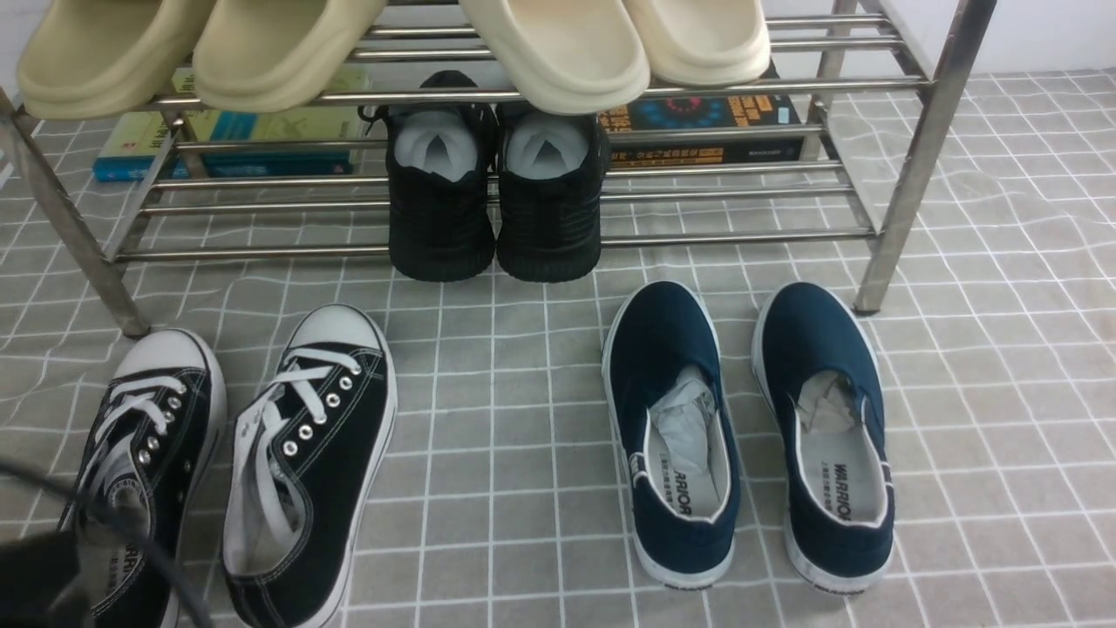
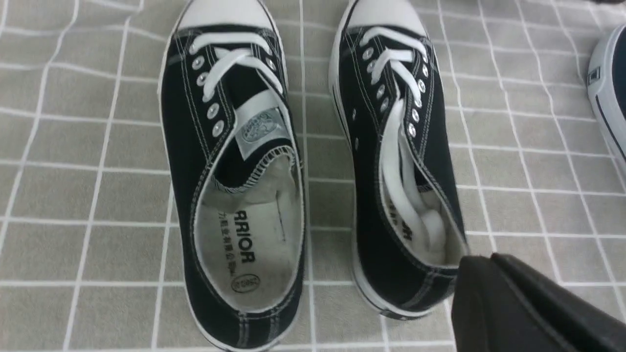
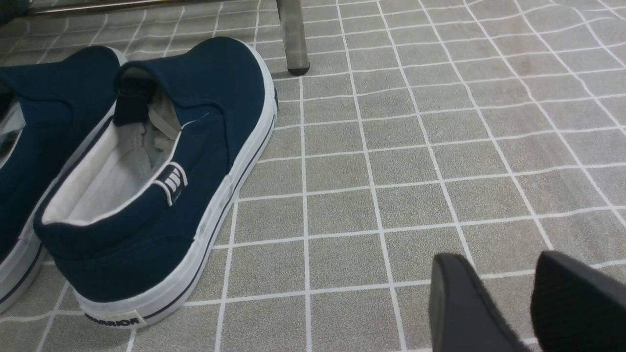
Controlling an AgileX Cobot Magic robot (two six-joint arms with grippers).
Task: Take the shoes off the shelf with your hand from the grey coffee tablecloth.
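Note:
The black canvas sneakers with white laces stand side by side on the grey grid tablecloth [image 1: 523, 436] at the front left, one [image 1: 144, 453] beside the other [image 1: 305, 462], in front of the silver shelf [image 1: 697, 235]. In the left wrist view both sneakers [image 2: 234, 195] [image 2: 401, 161] rest flat. My left gripper [image 2: 477, 261] is shut and empty just behind the heel of one sneaker; in the front view it is a dark blur with its cable [image 1: 35, 567]. My right gripper [image 3: 499, 259] is open and empty over bare cloth.
An all-black knit pair [image 1: 493, 201] sits on the lower rails. Navy slip-ons [image 1: 671, 436] [image 3: 161, 171] stand on the cloth at centre right. Beige slippers [image 1: 558, 44] lie on the top rails, with books [image 1: 227, 131] behind. A shelf leg [image 3: 293, 39] stands near the slip-ons.

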